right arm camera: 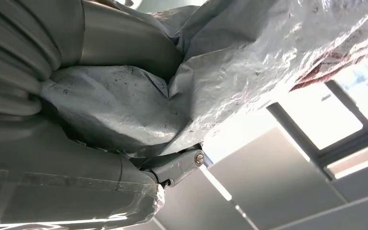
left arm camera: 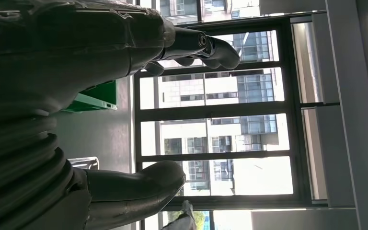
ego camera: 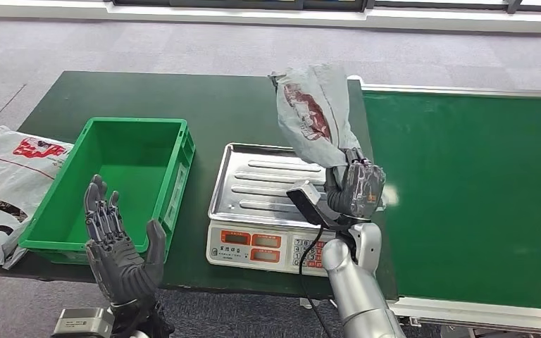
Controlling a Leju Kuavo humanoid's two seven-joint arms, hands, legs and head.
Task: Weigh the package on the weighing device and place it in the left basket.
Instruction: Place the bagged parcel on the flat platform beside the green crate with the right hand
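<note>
While the right hand [ego camera: 356,189] grips the crumpled grey plastic mailer package with a red print [ego camera: 315,116] by its lower end, the bag stands up above the far right corner of the silver-trayed weighing scale [ego camera: 268,183] on the dark green bench [ego camera: 204,98]. It looks light, soft and limp, its film slippery and creased; I judge a bunched fistful, as here, holds better than a flat pinch. The left hand [ego camera: 120,246] hovers with fingers spread, holding nothing, near the green plastic basket [ego camera: 176,190].
</note>
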